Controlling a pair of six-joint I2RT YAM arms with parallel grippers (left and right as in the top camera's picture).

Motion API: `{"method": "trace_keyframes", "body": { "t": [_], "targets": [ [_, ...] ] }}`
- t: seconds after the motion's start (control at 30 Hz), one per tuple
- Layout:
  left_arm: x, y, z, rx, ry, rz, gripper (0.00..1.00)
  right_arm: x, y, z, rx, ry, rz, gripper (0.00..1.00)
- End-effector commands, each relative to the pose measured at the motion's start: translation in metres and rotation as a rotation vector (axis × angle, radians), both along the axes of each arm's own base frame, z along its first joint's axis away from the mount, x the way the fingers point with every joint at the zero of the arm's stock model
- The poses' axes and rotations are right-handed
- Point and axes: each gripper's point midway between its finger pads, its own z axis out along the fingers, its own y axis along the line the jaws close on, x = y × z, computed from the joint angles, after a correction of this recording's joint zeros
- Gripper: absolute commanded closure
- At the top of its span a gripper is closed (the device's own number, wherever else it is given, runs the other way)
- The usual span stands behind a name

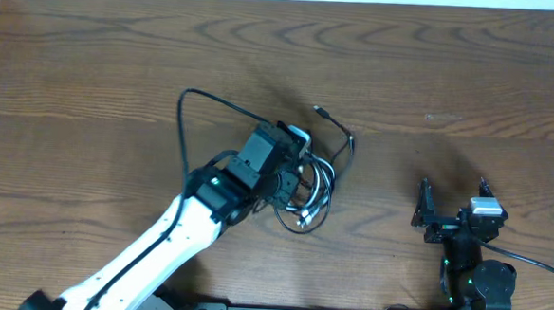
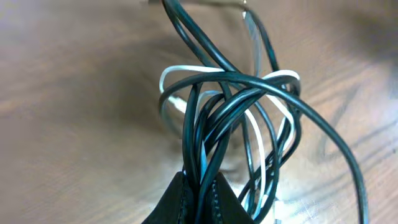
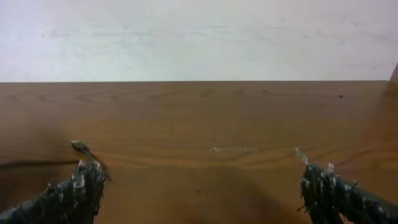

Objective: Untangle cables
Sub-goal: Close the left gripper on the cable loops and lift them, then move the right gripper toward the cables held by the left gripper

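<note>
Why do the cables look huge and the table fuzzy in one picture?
Left wrist: the camera sits close to the cables, so the table behind blurs. Right wrist: the near fingers are crisp, the table a little soft. Overhead: evenly sharp.

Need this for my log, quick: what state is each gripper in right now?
Left gripper: shut on the cables.
Right gripper: open, holding nothing.
</note>
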Motion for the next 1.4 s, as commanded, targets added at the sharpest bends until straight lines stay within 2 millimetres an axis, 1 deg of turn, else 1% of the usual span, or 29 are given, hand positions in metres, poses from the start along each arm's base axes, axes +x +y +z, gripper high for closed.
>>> {"method": "trace_keyframes", "body": {
  "t": [0.0, 0.1, 0.27, 0.63, 0.77, 0.97, 1.1, 1.27, 1.37],
  "targets": [
    [0.011, 0.002, 0.034, 0.000, -0.132, -0.018, 0.93, 0.000, -0.001, 0.000, -0.016, -0.001, -0.005, 0.01],
    [0.010, 0.003, 0.044, -0.002, -0.172, -0.043, 0.93, 0.000, -0.001, 0.000, -0.016, -0.001, -0.005, 0.01],
    [0.010, 0.003, 0.054, -0.011, -0.209, -0.058, 0.93, 0.000, -0.001, 0.000, -0.016, -0.001, -0.005, 0.01],
    [0.010, 0.002, 0.058, 0.037, -0.267, -0.146, 0.92, 0.000, -0.001, 0.000, -0.016, -0.001, -0.005, 0.01],
    [0.005, -0.008, 0.067, -0.022, -0.280, -0.191, 0.93, 0.000, -0.001, 0.000, -0.016, -0.001, -0.005, 0.01],
    [-0.004, -0.028, 0.089, -0.106, -0.352, -0.328, 0.92, 0.000, -0.001, 0.000, -0.016, -0.001, -0.005, 0.01],
    [-0.008, -0.031, 0.097, -0.100, -0.405, -0.396, 0.93, 0.000, -0.001, 0.000, -0.016, -0.001, -0.005, 0.00],
    [-0.011, -0.029, 0.106, -0.103, -0.438, -0.406, 0.92, 0.000, -0.001, 0.000, -0.016, -0.001, -0.005, 0.01],
    [-0.020, -0.033, 0.115, -0.147, -0.445, -0.441, 0.92, 0.000, -0.001, 0.000, -0.018, -0.002, -0.008, 0.01]
  ]
}}
